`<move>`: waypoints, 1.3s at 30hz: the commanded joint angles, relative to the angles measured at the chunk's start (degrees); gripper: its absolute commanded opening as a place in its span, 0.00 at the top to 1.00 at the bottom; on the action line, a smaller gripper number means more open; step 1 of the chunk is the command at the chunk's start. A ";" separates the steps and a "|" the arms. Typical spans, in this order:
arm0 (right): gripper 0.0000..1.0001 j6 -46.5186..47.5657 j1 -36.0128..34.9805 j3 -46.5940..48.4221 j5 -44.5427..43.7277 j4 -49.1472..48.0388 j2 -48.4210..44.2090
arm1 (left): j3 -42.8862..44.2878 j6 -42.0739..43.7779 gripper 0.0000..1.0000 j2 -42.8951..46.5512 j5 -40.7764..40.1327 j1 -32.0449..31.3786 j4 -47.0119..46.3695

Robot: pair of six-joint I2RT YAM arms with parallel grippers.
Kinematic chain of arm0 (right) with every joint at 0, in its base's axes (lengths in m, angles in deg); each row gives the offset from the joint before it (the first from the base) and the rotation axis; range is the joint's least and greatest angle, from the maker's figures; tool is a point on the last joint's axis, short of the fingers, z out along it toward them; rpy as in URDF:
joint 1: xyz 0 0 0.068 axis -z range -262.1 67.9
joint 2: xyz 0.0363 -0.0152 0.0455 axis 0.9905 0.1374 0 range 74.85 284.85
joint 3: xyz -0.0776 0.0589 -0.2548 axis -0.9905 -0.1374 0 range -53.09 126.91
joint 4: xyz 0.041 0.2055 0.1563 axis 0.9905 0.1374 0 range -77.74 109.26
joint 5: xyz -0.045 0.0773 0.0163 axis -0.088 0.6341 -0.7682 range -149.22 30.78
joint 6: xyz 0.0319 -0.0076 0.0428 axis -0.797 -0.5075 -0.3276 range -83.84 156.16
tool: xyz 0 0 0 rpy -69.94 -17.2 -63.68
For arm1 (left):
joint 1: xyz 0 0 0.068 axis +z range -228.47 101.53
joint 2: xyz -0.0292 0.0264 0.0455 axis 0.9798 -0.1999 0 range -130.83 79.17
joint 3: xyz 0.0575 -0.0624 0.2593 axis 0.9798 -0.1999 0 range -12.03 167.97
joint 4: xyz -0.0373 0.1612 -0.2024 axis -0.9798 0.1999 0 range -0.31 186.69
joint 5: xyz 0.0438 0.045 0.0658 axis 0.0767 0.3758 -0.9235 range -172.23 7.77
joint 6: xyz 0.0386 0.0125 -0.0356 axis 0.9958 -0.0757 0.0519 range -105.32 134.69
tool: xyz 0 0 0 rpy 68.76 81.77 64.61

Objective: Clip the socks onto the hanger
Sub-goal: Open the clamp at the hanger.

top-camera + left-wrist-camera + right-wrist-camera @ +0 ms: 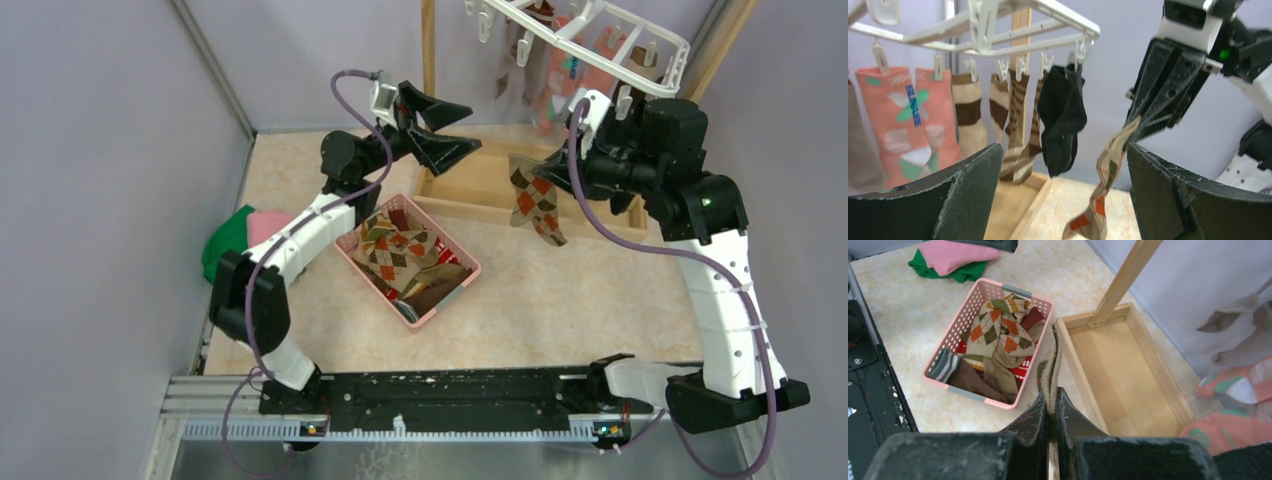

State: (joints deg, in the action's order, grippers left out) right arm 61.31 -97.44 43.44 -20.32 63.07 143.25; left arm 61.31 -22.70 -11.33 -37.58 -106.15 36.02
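Observation:
A brown-orange argyle sock (535, 205) hangs in the air over the wooden tray, pinched at its cuff by my right gripper (548, 172), which is shut on it (1052, 402). My left gripper (450, 130) stands wide open to the sock's left, apart from it; in the left wrist view the sock (1108, 165) dangles between the spread fingers (1063, 200) but beyond them. The white hanger (1013, 35) sits above, with pink (908, 125), striped (1013, 125) and black (1063, 120) socks clipped under it. More socks (400, 250) lie in the pink basket (460, 275).
A wooden stand with a tray base (480, 190) and an upright post (428, 60) carries the hanger (600, 40). Folded green and pink cloths (240, 235) lie at the left wall. Grey walls close in on both sides.

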 commanded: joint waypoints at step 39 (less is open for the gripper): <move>1.00 -4.76 7.39 3.30 9.39 -1.23 1.18 | 65.15 -32.86 0.05 -49.01 -17.15 -5.69 -11.66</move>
State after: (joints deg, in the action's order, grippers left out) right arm 56.98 -90.79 43.84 -12.83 62.87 145.06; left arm 121.89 -57.37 -58.60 -52.10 -110.93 23.43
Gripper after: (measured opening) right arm 0.014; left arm 0.959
